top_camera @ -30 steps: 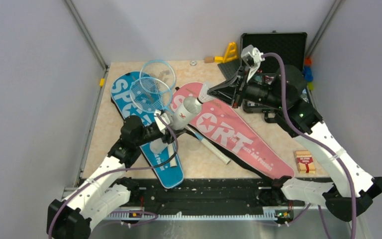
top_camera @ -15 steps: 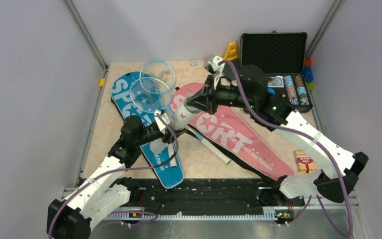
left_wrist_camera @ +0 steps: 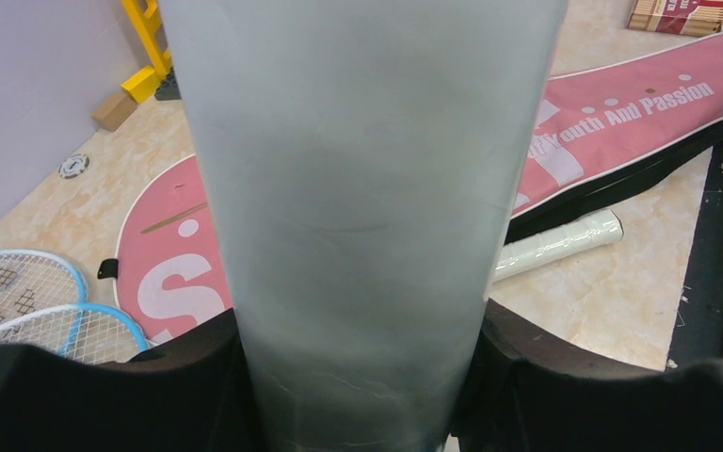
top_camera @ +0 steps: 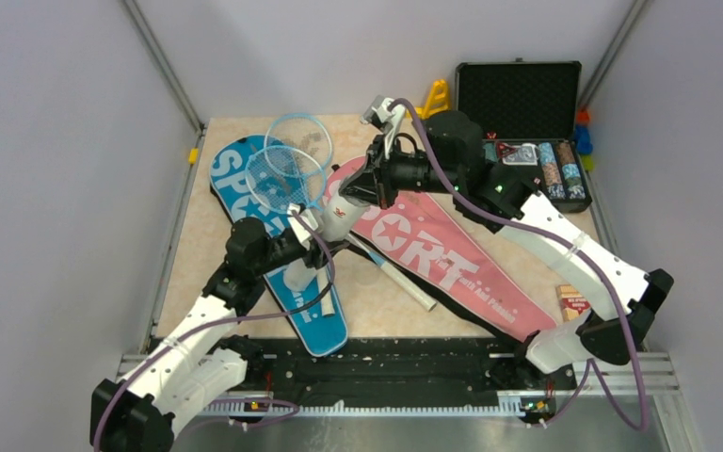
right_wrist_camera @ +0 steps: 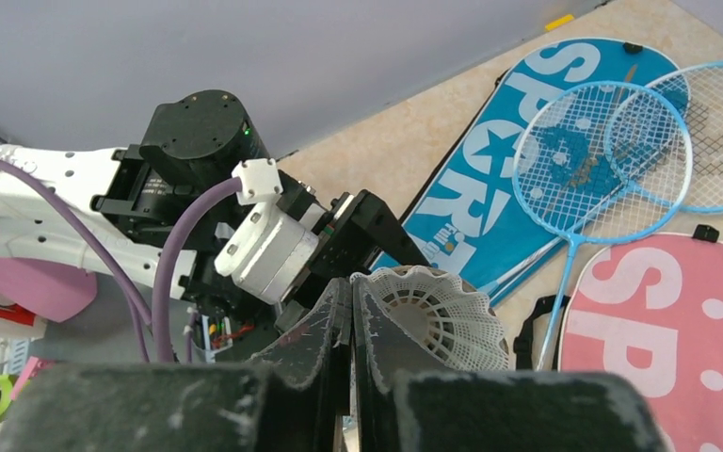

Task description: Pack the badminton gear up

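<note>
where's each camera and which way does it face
top external: above, behind the bases, looking down at the table; both arms show.
left wrist: behind the left gripper, looking along its held tube; fingers show.
right wrist: behind the right gripper, facing the left arm past shut fingers pinching a shuttlecock.
Wrist views share the pink cover and rackets.

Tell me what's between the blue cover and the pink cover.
Top view: a white racket handle lies on the table in that gap. Farther back, the white tube hangs over it.
</note>
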You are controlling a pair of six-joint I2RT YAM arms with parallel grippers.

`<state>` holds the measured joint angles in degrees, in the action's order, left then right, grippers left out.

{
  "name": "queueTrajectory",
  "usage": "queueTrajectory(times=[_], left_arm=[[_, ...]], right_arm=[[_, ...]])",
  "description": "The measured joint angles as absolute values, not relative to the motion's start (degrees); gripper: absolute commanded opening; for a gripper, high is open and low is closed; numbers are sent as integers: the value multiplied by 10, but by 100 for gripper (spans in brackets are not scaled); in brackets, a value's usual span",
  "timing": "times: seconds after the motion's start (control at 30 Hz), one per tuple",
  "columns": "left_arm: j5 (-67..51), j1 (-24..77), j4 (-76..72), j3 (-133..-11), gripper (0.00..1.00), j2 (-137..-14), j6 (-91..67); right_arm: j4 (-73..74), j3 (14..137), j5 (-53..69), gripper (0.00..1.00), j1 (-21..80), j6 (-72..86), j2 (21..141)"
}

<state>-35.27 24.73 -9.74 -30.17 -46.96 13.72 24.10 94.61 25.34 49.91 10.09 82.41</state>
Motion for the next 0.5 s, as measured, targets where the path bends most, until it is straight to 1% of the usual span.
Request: queueTrajectory(times=[0.03,0.13,0.23,0.4,0.5], left_arm=[[-352,247,-97,-302,30,-469,137],[-353,247,-96,-301,29,-466,137],[-353,250,-96,-301,29,-466,138],[-359,256,-96,-300,29,-465,145],[-360,256,-95,-299,29,-465,147]], right_arm=[[241,946,253,19,500,103,824],[244,946,246,29,502,107,822],[256,946,242,37,509,107,821],[287,953,209,62,514,85,806],[299,958,188,74,516,69,785]])
